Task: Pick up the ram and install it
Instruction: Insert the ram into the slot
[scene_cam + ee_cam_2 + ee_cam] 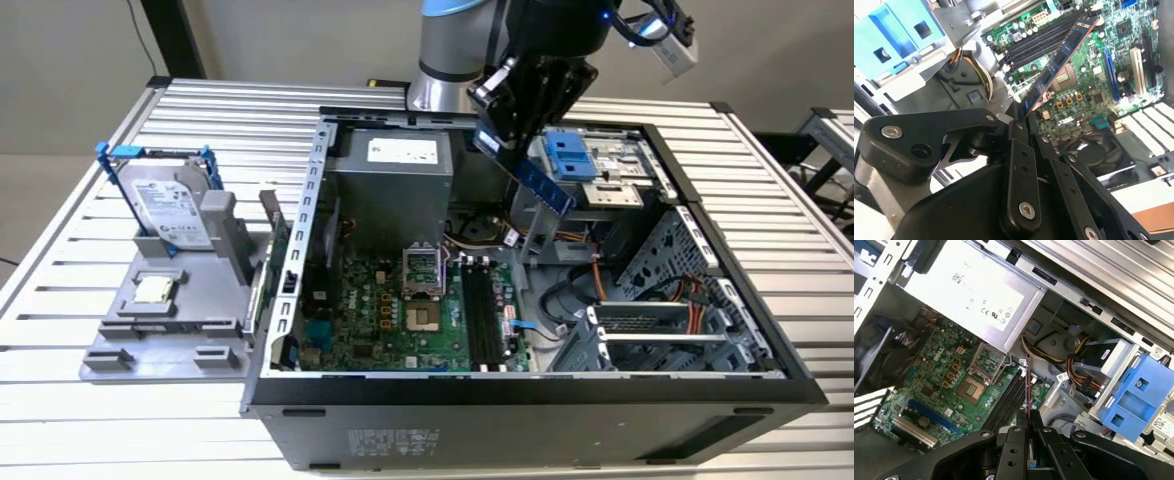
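In the exterior view the claw (498, 136) is clenched on the ram (545, 185) partway along. The stick slants down, held in the air above the open computer case (534, 385), near a blue drive caddy (574, 155). The case holds a power supply (394, 170) and the motherboard (387, 310), whose black memory slots (483, 320) look unfilled. On the table (134, 420) a grey holder (147, 340) keeps a hard drive (167, 200) propped upright and a small square chip (156, 289) lying flat. In the second wrist view the ram (1059, 60) juts from the claw (1016, 125) over the slots (1039, 40). Gripping it partway along probably leaves the long edge free for seating. In the first wrist view the ram (1027, 395) shows edge-on, at an angle to the slots (1006, 400).
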`<state>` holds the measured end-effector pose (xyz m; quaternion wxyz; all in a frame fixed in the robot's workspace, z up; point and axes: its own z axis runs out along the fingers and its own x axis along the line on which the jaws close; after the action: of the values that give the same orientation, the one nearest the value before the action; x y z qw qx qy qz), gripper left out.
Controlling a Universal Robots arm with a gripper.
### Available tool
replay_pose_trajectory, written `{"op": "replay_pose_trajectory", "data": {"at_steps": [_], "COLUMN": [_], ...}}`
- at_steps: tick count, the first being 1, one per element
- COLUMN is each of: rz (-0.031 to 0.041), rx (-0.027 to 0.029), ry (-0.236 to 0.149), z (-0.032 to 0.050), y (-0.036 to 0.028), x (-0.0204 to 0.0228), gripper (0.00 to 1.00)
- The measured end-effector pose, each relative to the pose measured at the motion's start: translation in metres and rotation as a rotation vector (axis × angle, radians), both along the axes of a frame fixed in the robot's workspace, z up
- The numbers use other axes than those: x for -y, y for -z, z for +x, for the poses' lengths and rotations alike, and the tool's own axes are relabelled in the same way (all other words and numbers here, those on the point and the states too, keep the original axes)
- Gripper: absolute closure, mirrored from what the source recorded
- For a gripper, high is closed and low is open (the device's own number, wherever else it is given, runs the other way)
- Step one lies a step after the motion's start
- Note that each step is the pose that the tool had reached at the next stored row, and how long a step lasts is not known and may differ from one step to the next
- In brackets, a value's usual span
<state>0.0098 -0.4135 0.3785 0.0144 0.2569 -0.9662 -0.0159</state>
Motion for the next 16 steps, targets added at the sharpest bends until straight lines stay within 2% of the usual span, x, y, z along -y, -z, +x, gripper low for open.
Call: {"op": "replay_pose_trajectory", "data": {"at_steps": [10,16], "rz": [0.0000,0.0000], "rx": [0.0000,0.0000], "ry": [0.153,0.225], "z": [0.0000,0.0000], "y": [0.0002,0.0002], "x": [0.0000,0.0000], "gripper": [1.00,1.00]}}
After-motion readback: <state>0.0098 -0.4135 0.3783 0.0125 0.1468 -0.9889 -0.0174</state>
